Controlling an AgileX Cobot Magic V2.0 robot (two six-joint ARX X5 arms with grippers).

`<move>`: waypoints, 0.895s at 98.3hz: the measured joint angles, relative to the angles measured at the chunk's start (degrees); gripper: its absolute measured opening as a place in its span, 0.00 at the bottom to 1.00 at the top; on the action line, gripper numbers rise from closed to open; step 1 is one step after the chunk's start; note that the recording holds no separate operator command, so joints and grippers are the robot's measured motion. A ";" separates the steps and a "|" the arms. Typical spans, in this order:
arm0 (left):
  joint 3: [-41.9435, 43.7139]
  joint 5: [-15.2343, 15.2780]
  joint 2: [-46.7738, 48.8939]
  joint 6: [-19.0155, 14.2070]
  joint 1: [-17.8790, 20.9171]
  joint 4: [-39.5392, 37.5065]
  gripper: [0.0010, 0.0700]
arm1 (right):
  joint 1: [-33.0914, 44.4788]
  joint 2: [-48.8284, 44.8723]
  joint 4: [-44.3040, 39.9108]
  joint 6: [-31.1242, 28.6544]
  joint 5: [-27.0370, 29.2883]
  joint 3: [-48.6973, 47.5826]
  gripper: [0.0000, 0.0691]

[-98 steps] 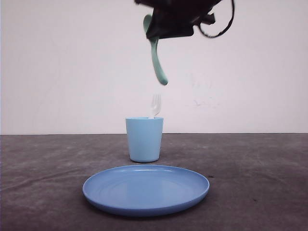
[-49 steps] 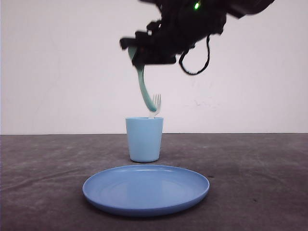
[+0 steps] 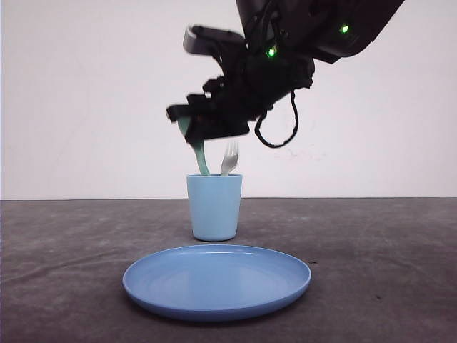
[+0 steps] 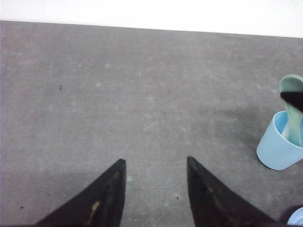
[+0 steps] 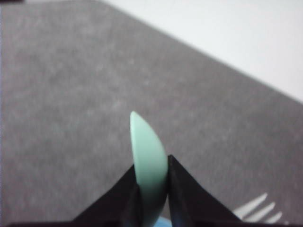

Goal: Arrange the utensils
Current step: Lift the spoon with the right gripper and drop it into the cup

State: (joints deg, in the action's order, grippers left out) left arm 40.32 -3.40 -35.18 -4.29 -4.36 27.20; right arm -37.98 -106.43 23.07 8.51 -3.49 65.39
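The mint-green spoon [image 3: 201,158] has come down from well above the light blue cup [image 3: 214,207] in the space of a second, and its handle tip now dips inside the cup's rim, on the left side of the opening as the front camera sees it. The right gripper [image 3: 211,128] is clamped on the spoon's bowl end, its dark fingers [image 5: 182,189] pressed against either side of the pale green plastic (the right wrist camera shows the bowl [image 5: 148,156] edge-on between them). The white fork [image 3: 229,158] already stands in the cup, tines up, just beside the spoon's handle; whether the two touch cannot be told.

The step in hand appears to be lowering the spoon into the cup. Done well, that would mean carrying the handle further down before letting go, so it settles against the inner wall rather than dropping and tipping the light cup, and keeping it to its own side so the fork is not knocked. The opening should be gentle and the withdrawal straight upward.

The left gripper [image 4: 155,176] hangs over bare grey table [image 4: 118,94], its two dark fingers apart and holding nothing, with the cup well off to one side. The round blue plate [image 3: 216,280] sits in front of the cup, nothing on it.
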 joint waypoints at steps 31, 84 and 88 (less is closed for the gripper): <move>0.00 0.00 0.00 0.00 0.00 0.00 0.33 | 0.00 0.00 -2.05 1.14 0.00 0.04 0.08; 0.00 0.00 0.00 0.00 0.00 0.00 0.33 | -0.28 0.00 -2.67 1.14 0.02 0.68 0.59; 0.00 0.00 0.00 0.00 0.00 0.00 0.33 | -0.48 0.11 -2.91 1.11 0.02 1.03 0.60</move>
State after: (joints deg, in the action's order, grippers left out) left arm 40.32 -3.40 -35.18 -4.29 -4.36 27.20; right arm -38.46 -106.32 20.16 9.63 -3.46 66.41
